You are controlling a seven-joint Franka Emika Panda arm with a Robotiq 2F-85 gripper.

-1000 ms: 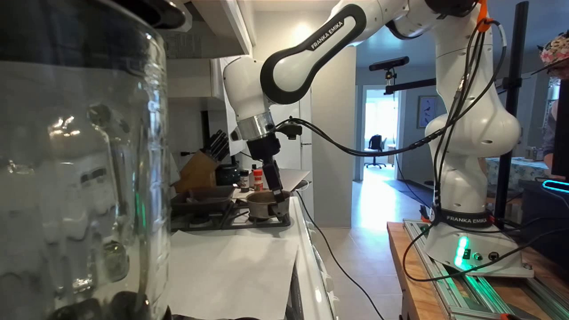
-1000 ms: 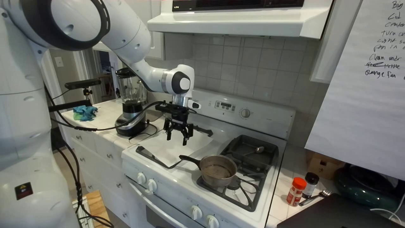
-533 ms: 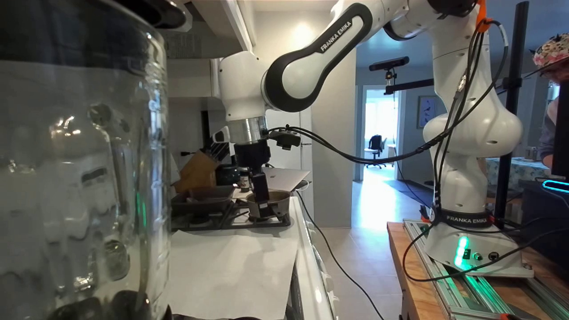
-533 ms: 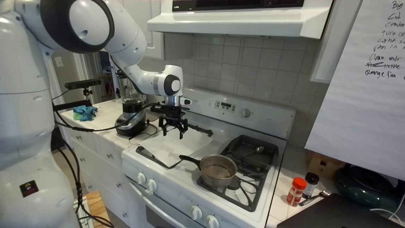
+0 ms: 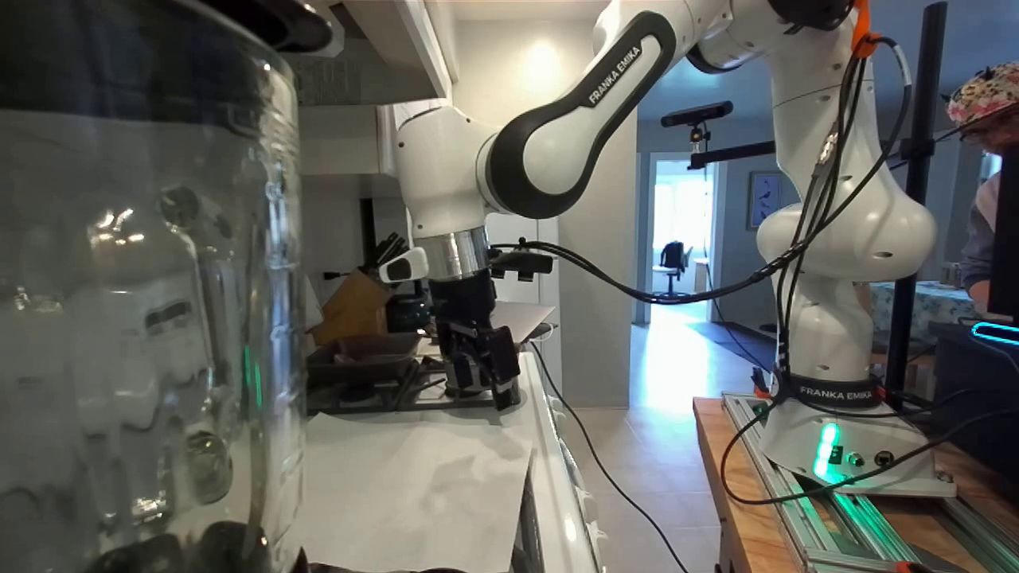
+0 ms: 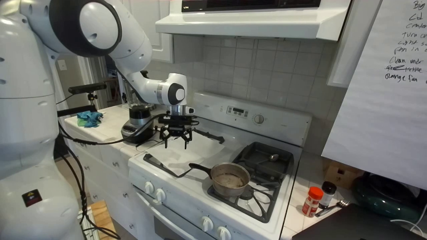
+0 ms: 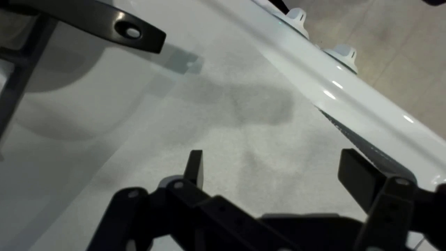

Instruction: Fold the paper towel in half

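The paper towel is a thin white sheet lying spread over the stove's burner area beside the blender. It shows in both exterior views (image 5: 414, 485) (image 6: 203, 150) and fills much of the wrist view (image 7: 251, 136). It looks flat, with its edge beside the stove's front rim and a dark grate strip showing there. My gripper is open and empty above the towel, in both exterior views (image 5: 486, 398) (image 6: 175, 146). In the wrist view the fingers (image 7: 274, 160) are wide apart with only towel below them. The fingers hide part of the towel.
A saucepan (image 6: 230, 180) stands on a grate, its black handle reaching toward the towel. A dark square pan (image 6: 263, 163) with a spoon sits behind it. A blender (image 6: 138, 123) stands on the counter beside the stove. The stove's back panel (image 6: 253, 116) rises behind.
My gripper has moved toward the blender and somewhat lower, and has turned about its wrist. It stays open. The towel has not visibly moved.
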